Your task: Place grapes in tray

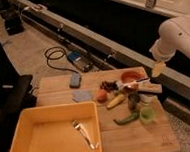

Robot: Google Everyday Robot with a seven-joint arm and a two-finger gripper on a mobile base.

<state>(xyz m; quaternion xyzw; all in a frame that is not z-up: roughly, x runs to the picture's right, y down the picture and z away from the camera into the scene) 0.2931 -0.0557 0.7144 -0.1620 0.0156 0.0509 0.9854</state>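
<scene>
Grapes [108,85] on board [138,132] — gripper [158,69], fingers apart, above board's right edge

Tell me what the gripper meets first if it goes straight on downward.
Likely the small wooden board right of the red bowl, under the gripper; depth is unclear, so it could miss.

Claw [158,68] hangs just beyond the far right corner of the wooden board [136,137].

- Just left of and below the claw: a red bowl [131,77].
- Further left, at the board's far edge: a blue sponge [75,80], with a pale blue cloth [81,95] just in front of it.
- Below and left of the claw, mid-board: an orange-red fruit [101,95] beside a yellow item [116,101], possibly a banana.
- Nearly straight below the claw: a green cup [147,115], with a green pepper [126,119] to its left.
- Well left of the claw, off the board: a coiled black cable [54,56].
</scene>
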